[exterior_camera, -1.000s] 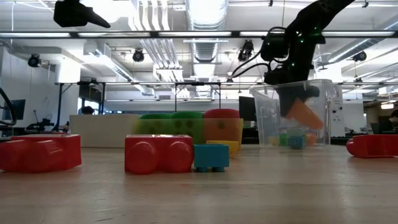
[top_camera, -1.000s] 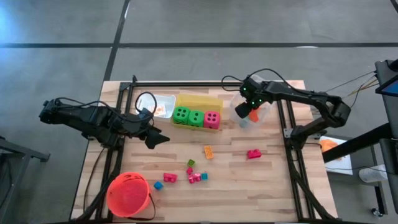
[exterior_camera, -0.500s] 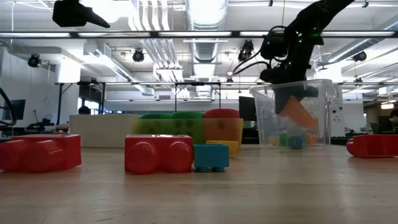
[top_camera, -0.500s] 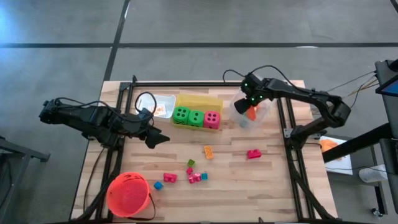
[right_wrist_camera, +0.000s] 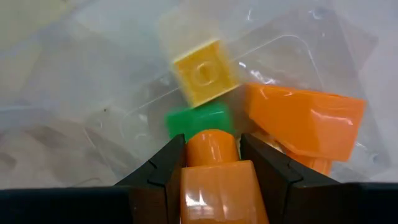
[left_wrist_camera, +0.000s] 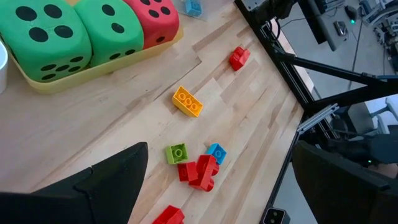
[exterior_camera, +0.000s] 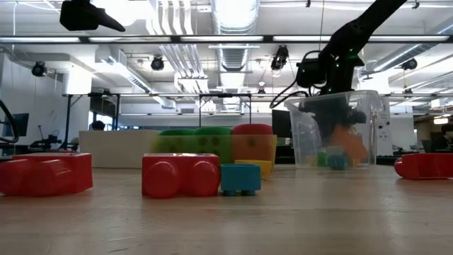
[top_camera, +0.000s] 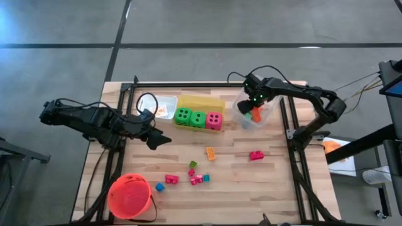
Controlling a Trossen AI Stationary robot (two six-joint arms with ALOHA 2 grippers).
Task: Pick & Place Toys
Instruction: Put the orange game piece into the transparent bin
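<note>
The right wrist view alone shows the grip: the right gripper [right_wrist_camera: 213, 163] pinches a glossy orange plastic block [right_wrist_camera: 217, 180] with a round stud between its two dark fingers [right_wrist_camera: 163, 177], inside the clear plastic bin [right_wrist_camera: 74, 74]. Below it lie a yellow studded square block [right_wrist_camera: 202, 76], a green block [right_wrist_camera: 199, 119] and a shiny orange wedge [right_wrist_camera: 308, 124]. The high view places that bin at the table's far right, with the gripper reaching into it. The left gripper [top_camera: 157, 139] hangs with its jaws spread wide above the wooden table [top_camera: 264, 182], left of centre. The left wrist view shows two green dotted foam dice [left_wrist_camera: 68, 31] and a pink-red die [left_wrist_camera: 152, 18] in a pale yellow tray [left_wrist_camera: 93, 71], with small bricks scattered nearer
</note>
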